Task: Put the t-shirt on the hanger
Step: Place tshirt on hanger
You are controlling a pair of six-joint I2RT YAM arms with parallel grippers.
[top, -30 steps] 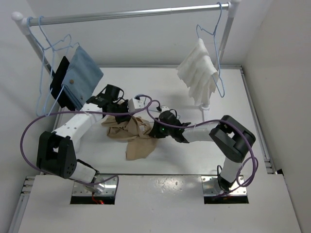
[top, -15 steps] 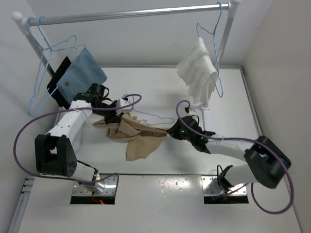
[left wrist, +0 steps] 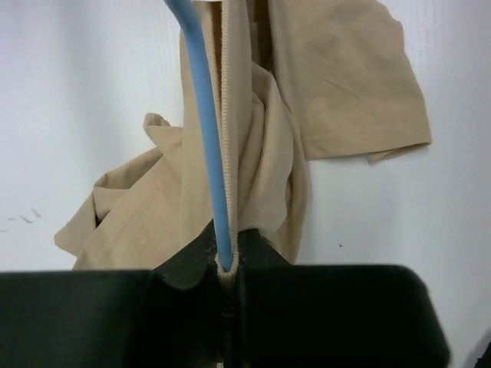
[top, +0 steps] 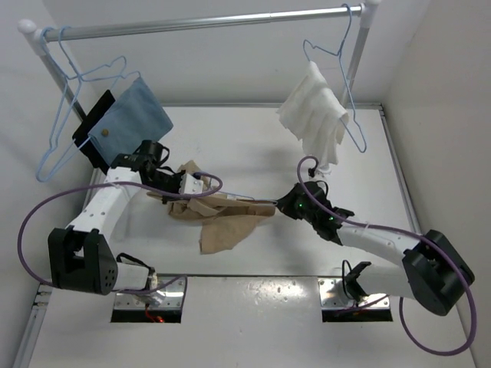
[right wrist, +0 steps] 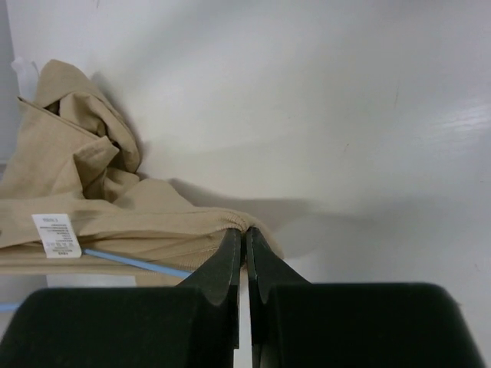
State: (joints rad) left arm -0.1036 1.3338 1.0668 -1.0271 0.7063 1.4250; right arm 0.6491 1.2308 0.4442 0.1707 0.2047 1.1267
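The tan t-shirt (top: 222,222) lies bunched on the white table, its collar stretched taut between my two grippers. My left gripper (top: 179,186) is shut on the pale-blue wire hanger (left wrist: 203,115) together with the ribbed collar of the t-shirt (left wrist: 337,84); the wire runs along the collar edge. My right gripper (top: 281,205) is shut on the other end of the collar. In the right wrist view, the fingers (right wrist: 230,261) pinch the ribbed edge of the t-shirt (right wrist: 69,169), and the hanger wire (right wrist: 134,263) shows just below a white label (right wrist: 55,234).
A metal rail (top: 207,23) spans the back. A blue denim cloth (top: 134,119) and empty blue hangers (top: 65,115) hang at its left. A white cloth (top: 313,115) hangs on a hanger at the right. Walls close in on both sides.
My right gripper has pulled right, away from the left, drawing the collar taut along the hanger wire. My left gripper has shifted slightly. The cloths on the rail sway a little.
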